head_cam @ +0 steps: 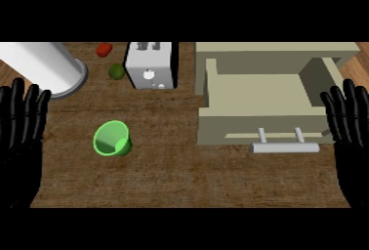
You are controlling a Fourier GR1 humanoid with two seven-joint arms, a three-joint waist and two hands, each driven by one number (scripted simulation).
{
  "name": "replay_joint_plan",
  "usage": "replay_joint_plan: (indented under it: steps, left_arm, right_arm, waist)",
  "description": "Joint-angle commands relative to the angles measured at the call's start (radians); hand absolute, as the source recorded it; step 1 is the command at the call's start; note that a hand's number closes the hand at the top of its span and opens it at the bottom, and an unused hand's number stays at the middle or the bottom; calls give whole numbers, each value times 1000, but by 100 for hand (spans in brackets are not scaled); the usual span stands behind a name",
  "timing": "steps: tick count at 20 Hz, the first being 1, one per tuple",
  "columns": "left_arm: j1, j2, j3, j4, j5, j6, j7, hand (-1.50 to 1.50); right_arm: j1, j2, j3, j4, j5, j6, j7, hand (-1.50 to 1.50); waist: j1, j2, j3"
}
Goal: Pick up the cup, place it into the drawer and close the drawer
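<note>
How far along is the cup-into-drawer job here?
Nothing is done yet. The cup sits on the counter, untouched. The drawer stands open without it. Left hand and right hand rest open at the edges, holding nothing. Remaining: pick up, place, close.

The wooden counter (187,180) carries a few things along its far edge. At the far left stands a tall white cylinder (39,61) on a grey round base. To its right lie two small items, a red one (104,49) farther back and a green one (116,71) nearer, just beside a white toaster (150,66) with a round mark on its near face.
</note>
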Motion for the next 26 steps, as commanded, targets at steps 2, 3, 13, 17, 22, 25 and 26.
replay_joint_plan:
  steps: [2, 3, 13, 17, 22, 25, 26]
  left_arm:
    - [31, 41, 11, -19, 81, -105, -25, -150]
    - [-10, 46, 11, 4, 117, -125, -16, -150]
    - [-80, 126, 217, 253, 499, -257, 134, -150]
    - [-23, 67, 120, 303, 328, -227, 61, -150]
    - [-152, 63, 136, 610, 255, -240, -76, -150]
    - [-220, 145, 222, 773, 274, -292, -134, -150]
    - [-114, 122, 198, 795, 252, -342, -231, -150]
  right_arm:
    - [12, -1, -17, 10, 5, 14, -55, -150]
    - [-84, -23, -45, 27, -25, 14, 8, -150]
    - [-88, -50, -1, 111, -75, 112, 58, -150]
    - [-164, -57, -48, 220, -88, 128, 27, -150]
    - [-185, -39, -28, 187, -77, 118, 56, -150]
    - [-248, -88, -86, 214, -110, 146, 72, -150]
    - [-187, -37, -20, 207, -54, 119, 36, -150]
  waist:
    - [12, 15, 3]
    - [13, 16, 2]
    - [13, 17, 2]
    - [15, 17, 3]
    - [7, 18, 2]
    - [5, 19, 2]
    - [8, 19, 2]
